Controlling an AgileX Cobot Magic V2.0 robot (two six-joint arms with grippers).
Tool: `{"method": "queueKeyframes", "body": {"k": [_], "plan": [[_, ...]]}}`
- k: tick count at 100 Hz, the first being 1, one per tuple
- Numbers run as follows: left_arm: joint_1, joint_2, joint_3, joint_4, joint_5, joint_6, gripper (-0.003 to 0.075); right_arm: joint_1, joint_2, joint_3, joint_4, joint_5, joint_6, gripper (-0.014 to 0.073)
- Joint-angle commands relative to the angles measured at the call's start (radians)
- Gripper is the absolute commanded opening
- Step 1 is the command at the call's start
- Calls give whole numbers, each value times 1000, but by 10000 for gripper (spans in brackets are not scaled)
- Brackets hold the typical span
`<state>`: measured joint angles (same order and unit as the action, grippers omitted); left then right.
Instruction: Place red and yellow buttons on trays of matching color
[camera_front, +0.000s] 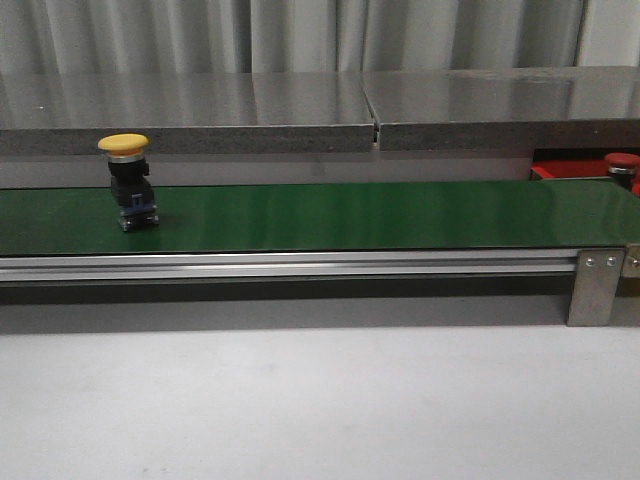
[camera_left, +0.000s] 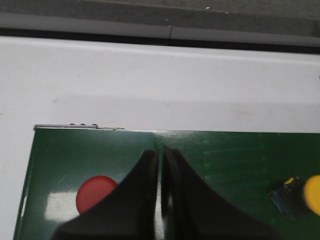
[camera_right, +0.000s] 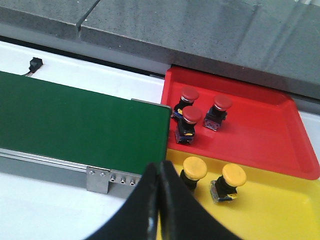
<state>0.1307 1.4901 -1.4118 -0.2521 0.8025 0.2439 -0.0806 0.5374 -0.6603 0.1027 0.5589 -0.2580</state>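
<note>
Factory-style sorting bench.
A green belt on an aluminium rail ran beside red and yellow trays.

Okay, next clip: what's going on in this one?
A two-arm robot is sorting push buttons by color from a green belt into trays. Right now neither end effector holds anything: the left end effector and the right end effector are both closed and empty. A yellow button stands upright on the belt, and a red button is also on it near the left arm. Three red buttons sit in the red tray and two yellow ones in the yellow tray.
</note>
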Motion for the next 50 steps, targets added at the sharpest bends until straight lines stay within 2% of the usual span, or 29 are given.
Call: {"method": "queueKeyframes", "body": {"k": [1, 25, 50], "plan": [[-47, -95, 21, -19, -91, 8, -19, 0, 1, -23, -3, -79, -8, -8], [-158, -264, 183, -17, -184, 8, -19, 0, 1, -23, -3, -79, -8, -8], [-214, -461, 378, -23, -235, 8, -19, 0, 1, -23, -3, -79, -8, -8]]}}
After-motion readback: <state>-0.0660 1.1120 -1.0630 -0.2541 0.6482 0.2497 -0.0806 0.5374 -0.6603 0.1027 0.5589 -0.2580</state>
